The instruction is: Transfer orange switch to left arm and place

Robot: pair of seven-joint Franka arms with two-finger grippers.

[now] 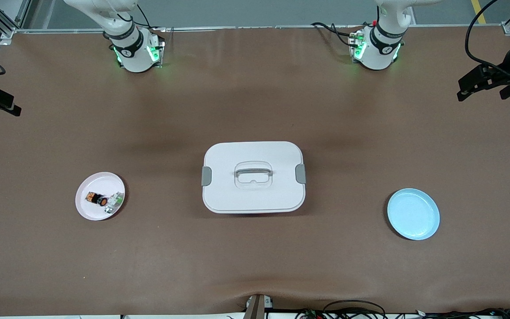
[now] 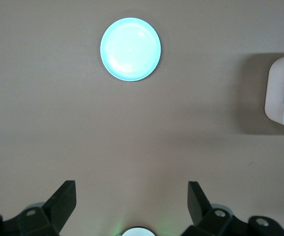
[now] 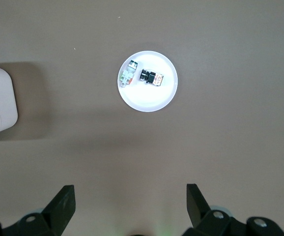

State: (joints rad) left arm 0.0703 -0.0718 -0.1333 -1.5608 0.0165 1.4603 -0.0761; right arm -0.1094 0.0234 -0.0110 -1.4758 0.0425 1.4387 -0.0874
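The box (image 1: 253, 177) sat in the middle of the table (image 1: 255, 266), with its lid on and its grey handle up. Think of the front view as a clock with the box at the center.

The pink plate (image 1: 87, 208) lay at about 9 o'clock from the box, well apart from it, toward the right arm's end of the table. The switch (image 1: 96, 198) lay on its side on this plate, near the middle. A small white-and-green part (image 1: 114, 202) lay on the same plate, just beside the switch at about 4 o'clock from it. I could not tell if the two touched.

The blue plate (image 1: 413, 214) lay at about 4 o'clock from the box, well apart from it, toward the left arm's end. It had nothing on it.

The right arm (image 1: 131, 48) stood at about 11 o'clock from the box and the left arm (image 1: 376, 46) at about 1 o'clock. Both reached up out of the front view.

The right gripper (image 3: 130, 194) hung high over bare table, near the pink plate. Its jaws were spread wide and held nothing.

The left gripper (image 2: 132, 191) hung high over bare table, near the blue plate. Its jaws were spread wide too, and they held nothing.

No gripper touched the switch, the plates or the box.
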